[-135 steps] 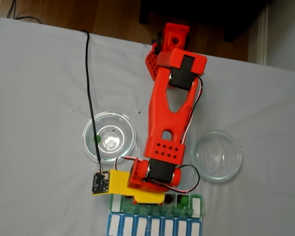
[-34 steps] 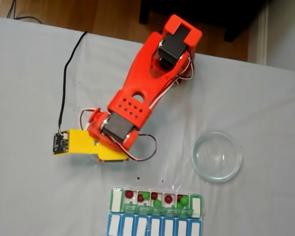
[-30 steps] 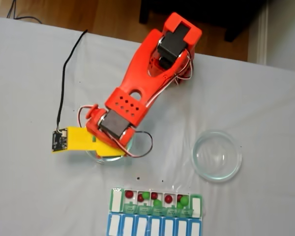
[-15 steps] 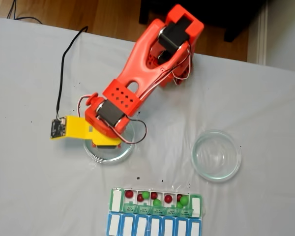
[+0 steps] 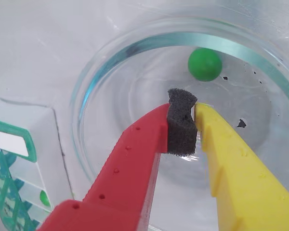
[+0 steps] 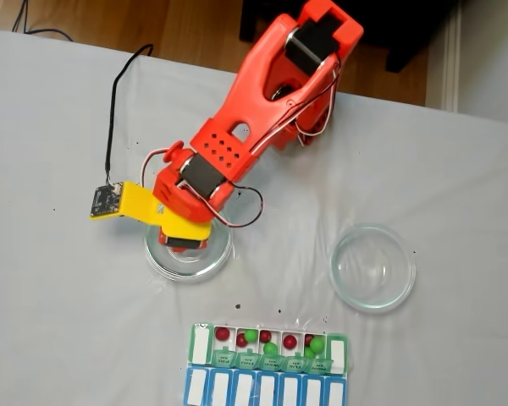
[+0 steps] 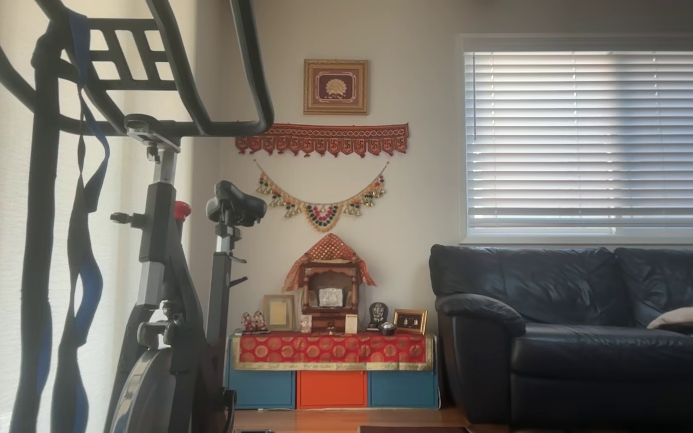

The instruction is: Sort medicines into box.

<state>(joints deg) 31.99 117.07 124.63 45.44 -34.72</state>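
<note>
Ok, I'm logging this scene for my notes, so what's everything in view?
Green ball: one, in left glass dish.
Right glass dish: one, clear, fixed view's right.
Green-lidded pill box: one, bottom centre.
Red balls: five, in that box.
Green balls: about four, there too.
Blue-lidded row: one, below.
Exercise bike, black sofa: other view.
Arm: red; gripper red and yellow, over left dish.

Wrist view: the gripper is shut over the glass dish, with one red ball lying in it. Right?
Not quite: the ball is green, not red, as the wrist view shows. The gripper is shut above the glass dish, its foam pad pressed between the jaws.
</note>
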